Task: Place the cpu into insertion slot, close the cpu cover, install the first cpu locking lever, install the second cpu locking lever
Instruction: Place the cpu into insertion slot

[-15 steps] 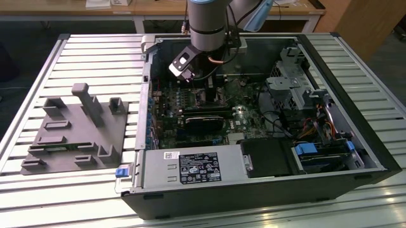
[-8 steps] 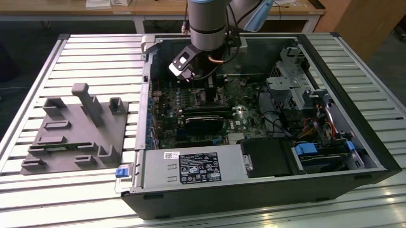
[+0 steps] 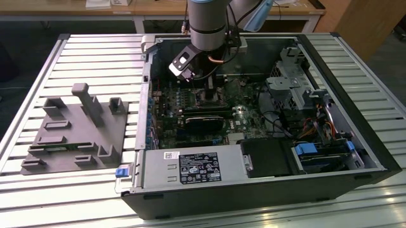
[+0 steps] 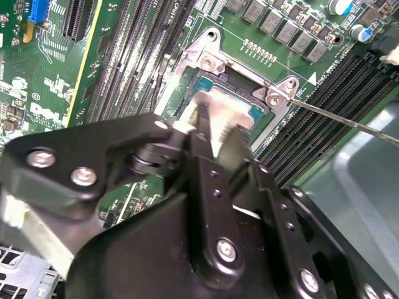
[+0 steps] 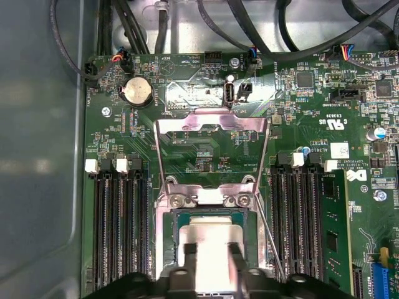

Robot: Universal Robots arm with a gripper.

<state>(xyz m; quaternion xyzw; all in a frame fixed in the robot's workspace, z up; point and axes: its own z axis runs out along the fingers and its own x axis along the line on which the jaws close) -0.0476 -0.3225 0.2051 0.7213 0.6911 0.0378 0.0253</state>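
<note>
The cpu [image 5: 211, 240], a pale silver square, lies flat in the insertion slot [image 5: 167, 240] on the green motherboard. My gripper [image 5: 213, 265] stands straight over it, its two fingers [image 5: 190, 258] still apart and closing around the chip's raised middle. The second wrist view also has the gripper [image 4: 211, 124] on the cpu [image 4: 240, 112]. The cpu cover [image 5: 212, 121] is swung open, away from the slot. A thin wire locking lever [image 5: 269, 240] is raised beside the socket and also shows as the lever [image 4: 349, 121]. In the exterior view the gripper [image 3: 207, 88] reaches down into the open case.
Black memory slots [image 5: 118, 230] and more slots [image 5: 299, 224] flank the socket. A coin battery [image 5: 137, 92] and black cables [image 5: 262, 25] lie beyond the cover. A grey fixture plate [image 3: 73, 128] sits on the exterior view's left; the power supply [image 3: 187, 167] lines the case's near edge.
</note>
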